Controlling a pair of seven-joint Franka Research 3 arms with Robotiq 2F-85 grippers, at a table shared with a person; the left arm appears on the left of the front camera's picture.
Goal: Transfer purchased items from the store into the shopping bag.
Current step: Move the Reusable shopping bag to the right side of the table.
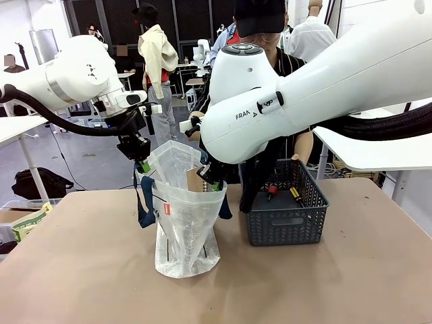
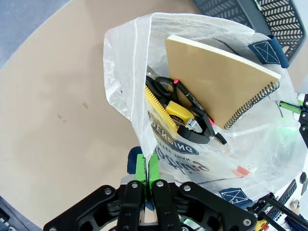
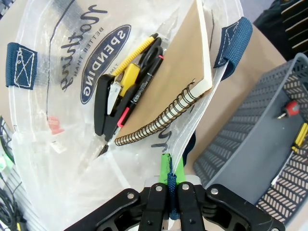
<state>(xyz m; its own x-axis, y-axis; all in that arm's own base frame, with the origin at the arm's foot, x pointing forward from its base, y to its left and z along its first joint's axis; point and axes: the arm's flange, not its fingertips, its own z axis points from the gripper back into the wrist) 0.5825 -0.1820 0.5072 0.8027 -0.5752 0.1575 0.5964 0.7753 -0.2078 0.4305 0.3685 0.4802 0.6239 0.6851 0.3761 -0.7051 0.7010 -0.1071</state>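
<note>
The shopping bag [image 1: 183,223] stands open mid-table. My left gripper [image 1: 144,165] is shut on its left rim and my right gripper [image 1: 214,182] is shut on its right rim, holding the mouth apart. In the left wrist view the green fingertips [image 2: 140,166] pinch the plastic edge. In the right wrist view the pads [image 3: 165,166] clamp the rim beside a navy strap [image 3: 234,42]. Inside lie a tan spiral notebook [image 3: 168,82], black scissors [image 2: 162,88], a yellow pack [image 2: 177,110] and a dark stapler-like piece [image 3: 102,103]. The store [image 1: 287,210] sits right of the bag with small red [image 3: 290,108] and yellow [image 3: 301,134] items in it.
A person stands behind the store at the far edge, one hand [image 1: 302,148] hanging near its back wall. A green-and-yellow package [image 1: 30,221] lies off the table's left edge. The brown tabletop [image 1: 88,283] has free room in front and to the left.
</note>
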